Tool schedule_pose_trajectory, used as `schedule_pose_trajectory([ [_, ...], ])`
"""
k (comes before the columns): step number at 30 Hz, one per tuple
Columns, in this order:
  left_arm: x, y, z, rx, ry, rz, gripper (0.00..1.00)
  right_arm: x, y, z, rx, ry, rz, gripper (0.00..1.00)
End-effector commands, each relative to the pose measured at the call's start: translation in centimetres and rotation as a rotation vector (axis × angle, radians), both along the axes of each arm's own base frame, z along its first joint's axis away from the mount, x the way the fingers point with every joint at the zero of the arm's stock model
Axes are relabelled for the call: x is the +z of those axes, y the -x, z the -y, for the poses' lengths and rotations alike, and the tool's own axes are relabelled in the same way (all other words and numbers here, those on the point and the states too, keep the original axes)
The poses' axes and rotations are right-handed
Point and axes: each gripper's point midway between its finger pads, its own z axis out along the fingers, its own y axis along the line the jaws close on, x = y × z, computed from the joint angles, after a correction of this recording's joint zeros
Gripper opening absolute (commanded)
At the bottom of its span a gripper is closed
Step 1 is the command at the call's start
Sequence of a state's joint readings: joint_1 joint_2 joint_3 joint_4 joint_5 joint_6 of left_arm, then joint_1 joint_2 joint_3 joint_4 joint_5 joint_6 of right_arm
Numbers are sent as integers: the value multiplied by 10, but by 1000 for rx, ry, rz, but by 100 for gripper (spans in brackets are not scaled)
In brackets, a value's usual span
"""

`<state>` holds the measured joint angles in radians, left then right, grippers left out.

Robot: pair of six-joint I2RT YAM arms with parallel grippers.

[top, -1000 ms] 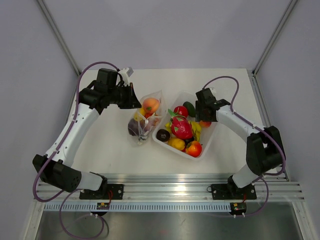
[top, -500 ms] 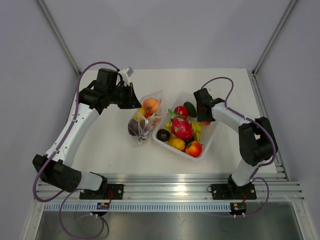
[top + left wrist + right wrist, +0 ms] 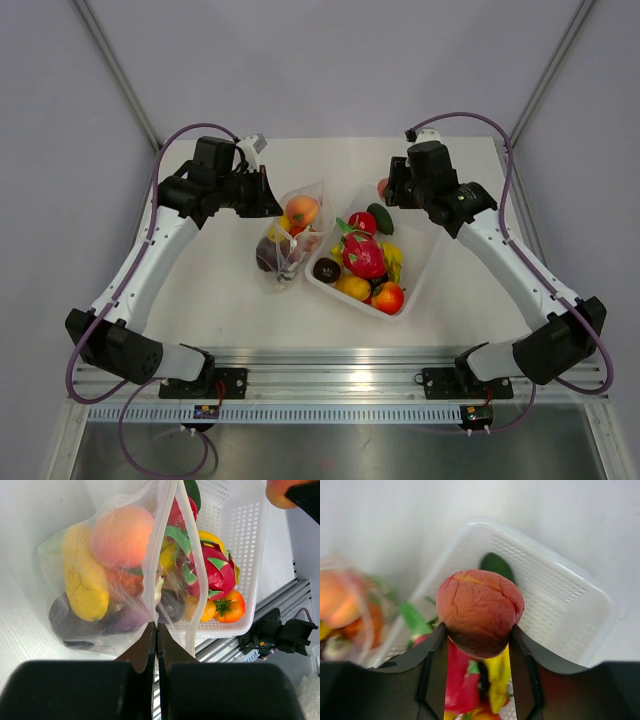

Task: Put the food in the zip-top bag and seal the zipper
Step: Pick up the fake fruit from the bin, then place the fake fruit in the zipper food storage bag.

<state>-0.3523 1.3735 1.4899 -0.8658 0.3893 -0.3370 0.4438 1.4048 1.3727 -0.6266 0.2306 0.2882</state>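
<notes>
Right wrist: right pincer (image 3: 477, 630) pinches a dull-red cracked fruit (image 3: 480, 611); left pincer (image 3: 156, 628) pinches the clear bag (image 3: 54, 547).

You are working in a robotics lab test cell, not a home or a kitchen. Beyond your left end effector (image 3: 274, 208) and right end effector (image 3: 386, 188) stand plain grey panels (image 3: 330, 60) held by bare metal posts (image 3: 112, 65). Beneath both lies a bare white surface (image 3: 220, 290). Back toward you from them, the arm bases are bolted to a slotted aluminium rail (image 3: 340, 370), with purple cables (image 3: 185, 132) looping in the open. Just below the right end effector, the only produce is glossy toy fruit (image 3: 362, 255) in a white perforated tray (image 3: 418, 262).
</notes>
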Motion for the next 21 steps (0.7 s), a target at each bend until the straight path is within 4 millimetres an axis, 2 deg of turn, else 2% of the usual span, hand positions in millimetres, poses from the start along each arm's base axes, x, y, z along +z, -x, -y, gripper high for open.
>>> schedule_pose_trajectory([
  [1, 18, -7, 6, -18, 36, 77, 0, 47, 22, -58, 193, -151, 45, 29],
  [3, 19, -6, 6, -20, 39, 78, 0, 65, 36, -95, 307, -259, 55, 29],
  [5, 19, -5, 6, -19, 36, 80, 0, 82, 48, -123, 381, -311, 79, 30],
  [8, 20, -3, 6, -21, 40, 79, 0, 90, 53, -156, 465, -373, 67, 32],
  [9, 20, -2, 6, -23, 41, 78, 0, 84, 52, -166, 490, -386, 42, 32],
  [11, 23, -1, 5, -24, 45, 87, 0, 84, 53, -180, 514, -416, 31, 32],
  [15, 24, 0, 4, -23, 42, 95, 0, 65, 62, -214, 594, -440, -42, 33],
  [21, 29, 0, 7, -30, 63, 102, 0, 37, 66, -239, 650, -444, -137, 36],
])
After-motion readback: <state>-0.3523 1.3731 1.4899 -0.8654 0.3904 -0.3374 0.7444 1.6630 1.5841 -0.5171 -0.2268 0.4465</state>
